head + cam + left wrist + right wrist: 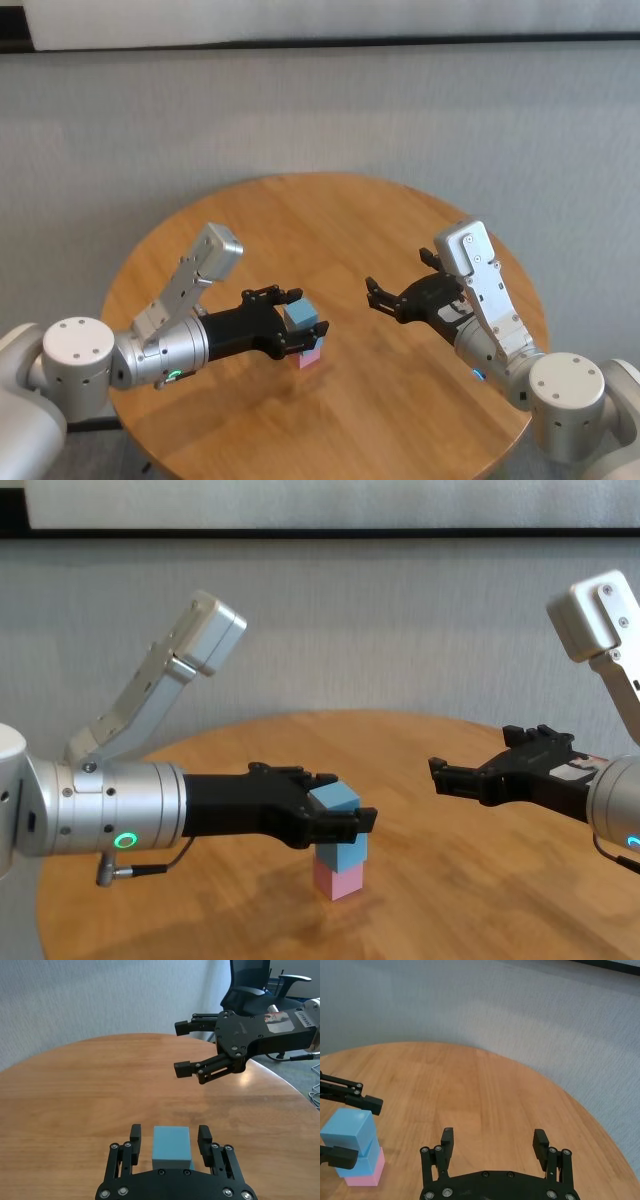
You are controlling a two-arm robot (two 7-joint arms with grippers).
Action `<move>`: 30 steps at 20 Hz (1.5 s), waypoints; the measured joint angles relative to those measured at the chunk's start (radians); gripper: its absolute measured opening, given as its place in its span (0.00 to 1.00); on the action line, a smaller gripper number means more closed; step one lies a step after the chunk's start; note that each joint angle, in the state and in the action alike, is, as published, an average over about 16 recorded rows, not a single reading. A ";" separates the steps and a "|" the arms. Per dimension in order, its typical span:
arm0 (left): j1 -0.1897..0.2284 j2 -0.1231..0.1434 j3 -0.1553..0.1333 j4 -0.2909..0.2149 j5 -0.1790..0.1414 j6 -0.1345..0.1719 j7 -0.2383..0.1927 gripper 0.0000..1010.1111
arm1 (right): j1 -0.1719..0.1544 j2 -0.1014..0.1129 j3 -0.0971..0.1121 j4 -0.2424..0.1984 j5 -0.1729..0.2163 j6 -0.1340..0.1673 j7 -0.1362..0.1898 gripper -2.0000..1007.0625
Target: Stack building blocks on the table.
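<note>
The three building blocks stand as one stack near the front middle of the table (300, 220): a pale pink cube (311, 358) at the bottom, a light blue cube (342, 851) on it, and a second light blue cube (304, 314) on top, turned slightly. My left gripper (305, 311) straddles the top blue cube (171, 1147); in the left wrist view its fingers (135, 1139) stand apart from the cube's sides, so it is open. My right gripper (373, 292) hovers open and empty above the table, to the right of the stack.
A black office chair (250, 985) stands beyond the table's far edge in the left wrist view. A grey wall (320, 110) lies behind the table. Bare wood (485, 1090) lies between the stack and the right gripper.
</note>
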 joint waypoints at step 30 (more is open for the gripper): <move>0.007 0.131 -0.152 0.020 -0.057 -0.099 0.046 0.99 | 0.000 0.000 0.000 0.000 0.000 0.000 0.000 0.99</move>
